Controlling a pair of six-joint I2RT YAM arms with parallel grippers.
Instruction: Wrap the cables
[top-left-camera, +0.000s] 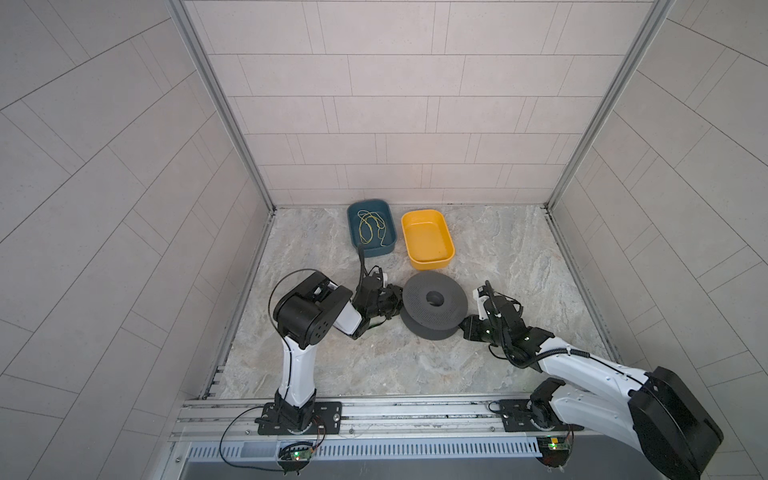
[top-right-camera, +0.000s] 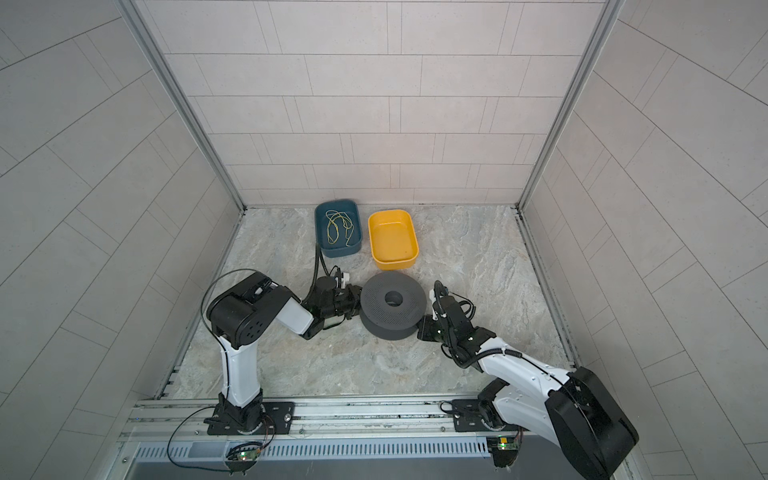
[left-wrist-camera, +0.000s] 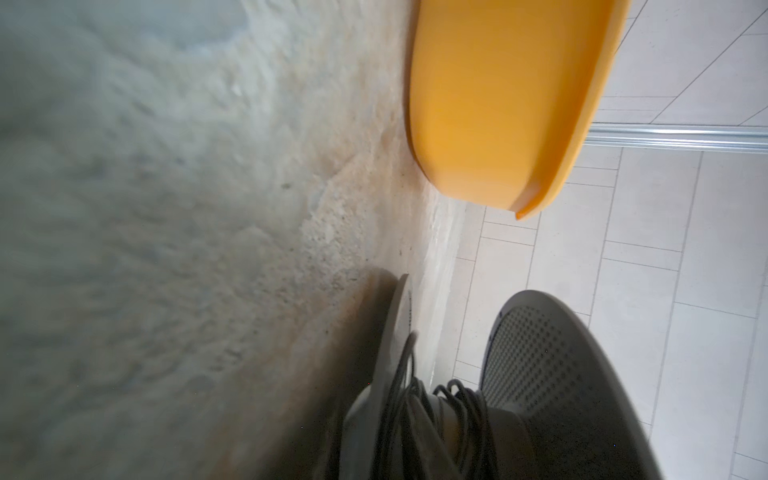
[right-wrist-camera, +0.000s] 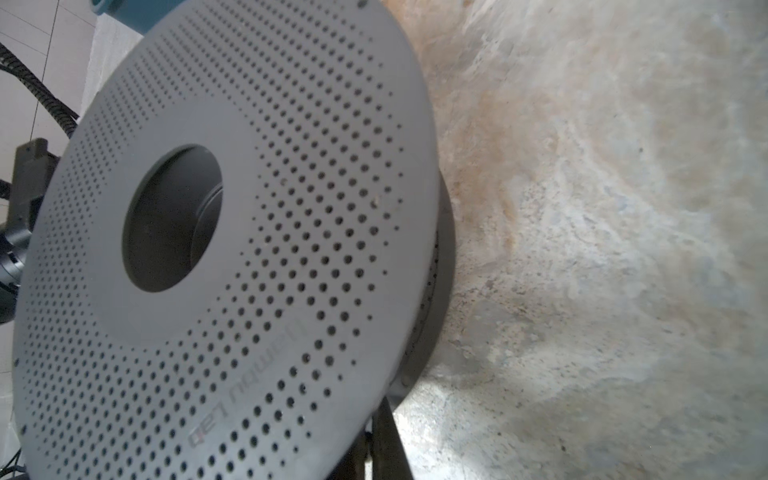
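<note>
A grey perforated spool (top-left-camera: 434, 305) lies flat on the stone table in both top views. The cables, one thin black cord (left-wrist-camera: 415, 415), are wound in loose turns round its core between the two flanges; they show only in the left wrist view. My left gripper (top-left-camera: 395, 302) is against the spool's left side, level with the gap between the flanges. Its fingers are out of the left wrist view, so its state is unclear. My right gripper (right-wrist-camera: 376, 432) is shut, its dark fingertips under the edge of the top flange (right-wrist-camera: 232, 232) at the spool's near right (top-left-camera: 466, 326).
Behind the spool stand a teal tray (top-left-camera: 376, 250) holding a thin yellow-green cord (top-left-camera: 371, 226) and a yellow tray (top-left-camera: 426, 239), which is close to the spool in the left wrist view (left-wrist-camera: 498, 104). Walls close the table on three sides.
</note>
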